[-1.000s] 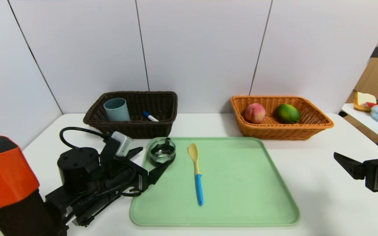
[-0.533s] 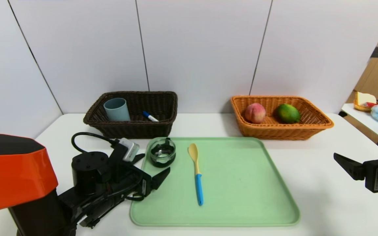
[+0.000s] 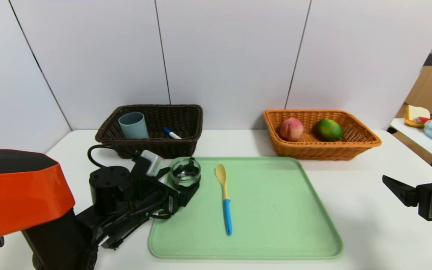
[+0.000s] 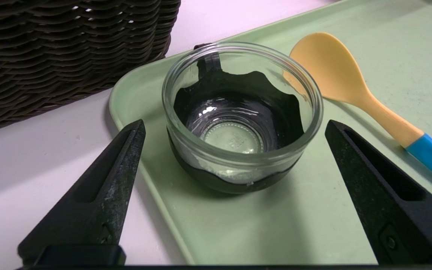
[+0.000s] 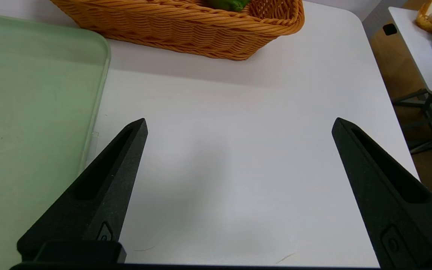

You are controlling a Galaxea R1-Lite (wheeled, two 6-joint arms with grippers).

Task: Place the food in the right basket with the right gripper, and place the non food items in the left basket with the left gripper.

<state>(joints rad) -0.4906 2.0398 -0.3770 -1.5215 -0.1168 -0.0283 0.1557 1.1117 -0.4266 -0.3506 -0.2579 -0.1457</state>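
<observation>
The small glass jar (image 3: 185,172) with a black insert stands at the green tray's far left corner. My left gripper (image 3: 180,182) is open and low, with one fingertip on each side of the jar and not touching it. The jar (image 4: 234,165) sits between the tips of my left gripper (image 4: 234,125). The yellow-bowled, blue-handled spoon (image 3: 224,195) lies on the tray to the jar's right. The blue-grey cup (image 3: 133,125) and the marker (image 3: 171,133) are in the dark brown basket (image 3: 156,147). The peach (image 3: 291,129) and the green citrus (image 3: 329,129) are in the orange basket (image 3: 313,150). My right gripper (image 3: 396,188) is open and empty, parked at the right.
The green tray (image 3: 276,210) fills the table's middle. The dark basket's wall (image 4: 51,56) stands close behind the jar. A side table with oddments (image 3: 429,123) stands far right. The right wrist view shows bare white table (image 5: 238,168) and the orange basket (image 5: 186,30).
My left arm has moved right and forward, bringing its open fingers up around the jar. The right arm has not moved.
</observation>
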